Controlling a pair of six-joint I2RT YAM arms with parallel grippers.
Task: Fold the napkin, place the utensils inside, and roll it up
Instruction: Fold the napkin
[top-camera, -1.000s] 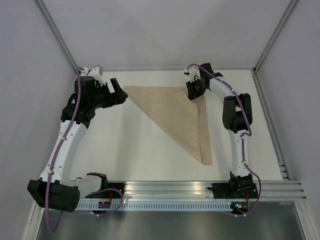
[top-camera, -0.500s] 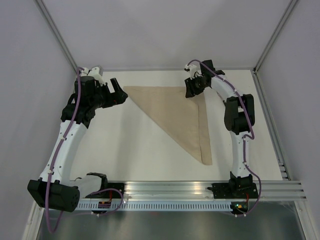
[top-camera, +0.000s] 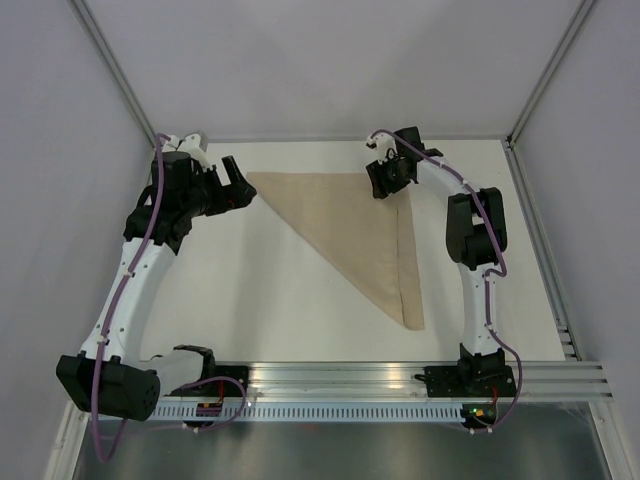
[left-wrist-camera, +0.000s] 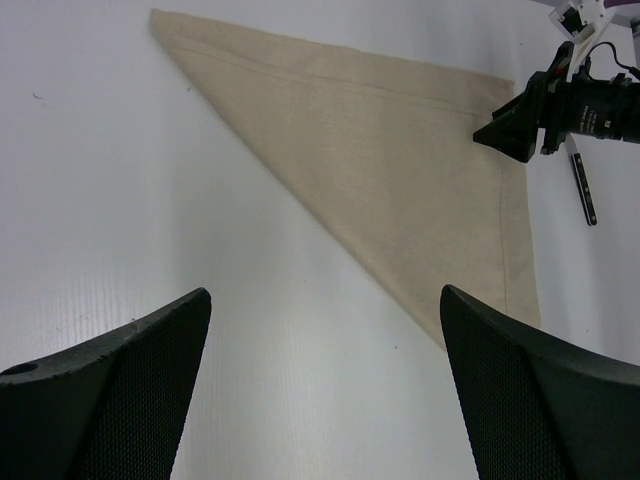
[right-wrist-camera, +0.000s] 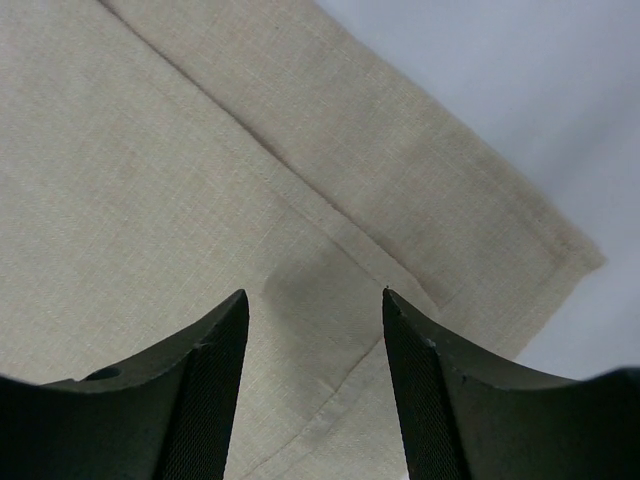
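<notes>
1. The left gripper (top-camera: 232, 185) hangs over the white table (top-camera: 250, 290), just left of the napkin's far left corner and not touching the cloth. Its two dark fingers (left-wrist-camera: 110, 400) are spread wide with nothing between them. The left wrist view looks through that gap at the table and at the napkin's slanted edge.
2. The napkin (top-camera: 365, 225) lies flat across most of the table's depth as a tan triangle. One straight edge runs along the far side and another runs down its right side. The slanted edge goes from the far left corner to the point nearest the arm bases. A stitched hem line follows both straight edges.
3. The right gripper (top-camera: 385, 180) is over the napkin's far right corner. In the right wrist view its fingers (right-wrist-camera: 200, 400) stand apart above the cloth beside the hem, holding nothing. A soft shadow lies on the cloth between them. I cannot tell whether the tips touch the cloth.
4. One thin dark utensil (left-wrist-camera: 582, 190) lies on the table just right of the napkin's right edge, apart from it and roughly parallel to it. It shows only in the left wrist view, close below the right gripper.
</notes>
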